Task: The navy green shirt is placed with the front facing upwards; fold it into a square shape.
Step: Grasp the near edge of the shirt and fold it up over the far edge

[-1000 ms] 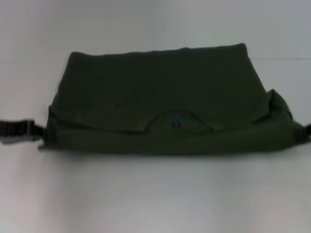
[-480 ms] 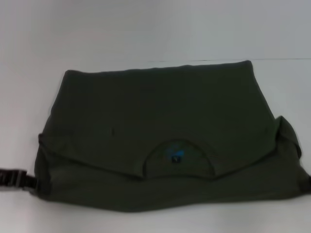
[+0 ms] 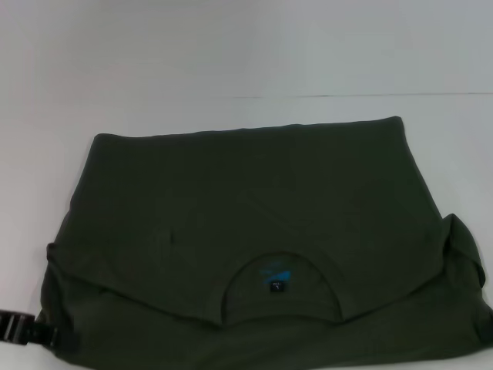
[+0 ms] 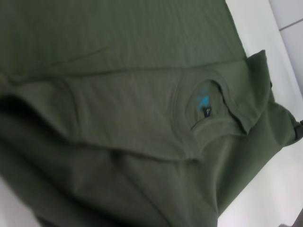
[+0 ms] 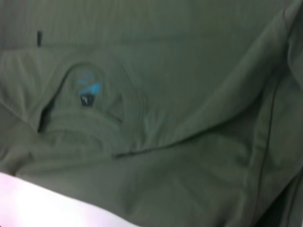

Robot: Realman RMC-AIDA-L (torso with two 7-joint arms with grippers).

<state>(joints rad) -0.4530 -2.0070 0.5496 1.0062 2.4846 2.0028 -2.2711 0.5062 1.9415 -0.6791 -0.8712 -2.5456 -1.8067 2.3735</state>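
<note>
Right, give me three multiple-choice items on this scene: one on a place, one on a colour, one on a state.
1. Where does the left gripper show in the head view?
A. by the shirt's near-left corner
B. above the collar
C. at the far edge

2. What colour is the label inside the collar?
A. red
B. blue
C. yellow

3. How does the navy green shirt lie on the table?
A. spread fully flat, sleeves out
B. rolled into a tube
C. partly folded

Answers: 1 A, black hardware at that corner; 2 B, blue mark visible; 3 C, layers overlap.

Matt cloth navy green shirt (image 3: 254,223), smooth white table (image 3: 231,54)
</note>
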